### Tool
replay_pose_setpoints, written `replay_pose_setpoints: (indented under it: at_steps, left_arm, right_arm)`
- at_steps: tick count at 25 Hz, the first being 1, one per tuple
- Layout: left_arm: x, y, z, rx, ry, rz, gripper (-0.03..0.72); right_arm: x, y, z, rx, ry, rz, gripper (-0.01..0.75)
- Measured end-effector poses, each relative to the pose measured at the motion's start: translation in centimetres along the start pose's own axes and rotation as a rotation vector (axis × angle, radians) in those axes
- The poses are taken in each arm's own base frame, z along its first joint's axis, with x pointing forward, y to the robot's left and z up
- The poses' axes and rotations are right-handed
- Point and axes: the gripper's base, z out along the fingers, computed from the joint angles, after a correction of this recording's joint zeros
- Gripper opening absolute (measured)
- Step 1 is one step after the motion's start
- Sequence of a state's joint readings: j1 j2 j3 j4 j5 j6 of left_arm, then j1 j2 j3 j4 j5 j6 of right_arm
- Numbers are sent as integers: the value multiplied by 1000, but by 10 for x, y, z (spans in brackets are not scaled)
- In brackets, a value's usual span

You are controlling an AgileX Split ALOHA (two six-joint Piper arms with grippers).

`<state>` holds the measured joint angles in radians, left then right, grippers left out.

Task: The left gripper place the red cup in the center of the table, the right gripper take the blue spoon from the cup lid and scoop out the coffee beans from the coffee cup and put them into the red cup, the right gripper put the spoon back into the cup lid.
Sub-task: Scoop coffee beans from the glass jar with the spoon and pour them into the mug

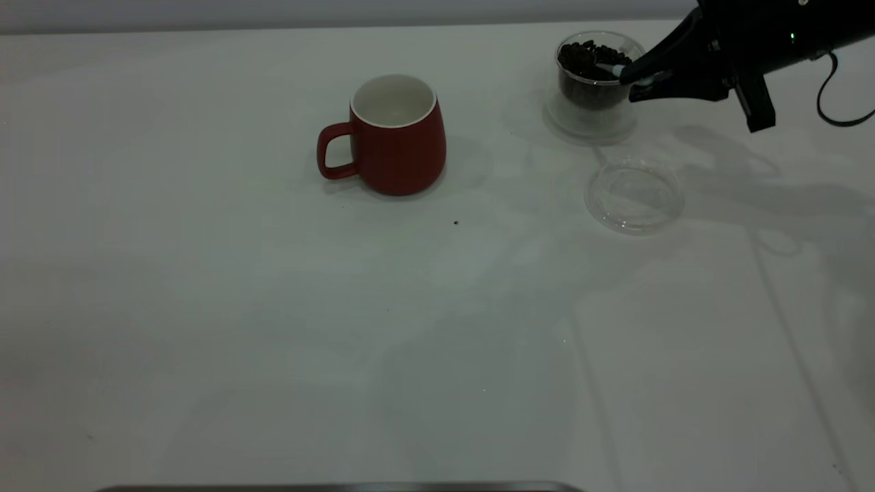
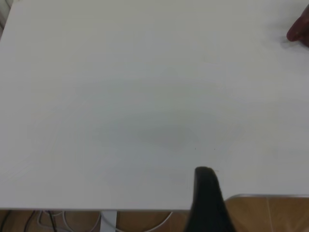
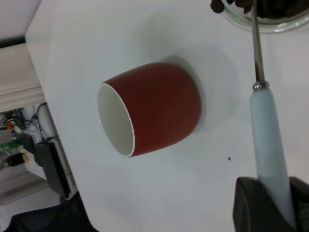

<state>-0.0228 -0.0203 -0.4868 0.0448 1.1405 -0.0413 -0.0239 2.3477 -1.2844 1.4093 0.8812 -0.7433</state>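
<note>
The red cup [image 1: 396, 137] stands upright and empty on the table [image 1: 273, 328], handle to the left; it also shows in the right wrist view [image 3: 154, 108]. The coffee cup [image 1: 593, 85] holds the coffee beans [image 1: 589, 58] at the far right. My right gripper [image 1: 627, 76] is shut on the blue spoon [image 3: 268, 135] by its pale handle, at the coffee cup's right rim; the metal neck reaches into the beans [image 3: 270, 7], the bowl hidden. The cup lid [image 1: 634, 195] lies empty in front of the coffee cup. My left gripper shows only one dark finger [image 2: 207, 198] over the table edge.
A single dark speck [image 1: 456, 222] lies on the table between the red cup and the cup lid. The table's near edge and the floor show in the left wrist view [image 2: 270, 212]. A black cable [image 1: 837, 102] loops from the right arm.
</note>
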Motion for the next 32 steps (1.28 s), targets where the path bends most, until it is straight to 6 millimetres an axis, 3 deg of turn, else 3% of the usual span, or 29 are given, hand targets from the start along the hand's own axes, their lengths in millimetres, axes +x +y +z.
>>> replay_pose_setpoints:
  at_steps: [8,16,32]
  left_arm:
    - [0,0,0,0,0,-2,587]
    - [0,0,0,0,0,-2,587]
    - [0,0,0,0,0,-2,587]
  right_arm:
    - [-6,-7,-7,-57,-11,33,114]
    - [-9,-26,-10,-124,4,92,114]
    - [-14,-26,-25,-255,3,42,114]
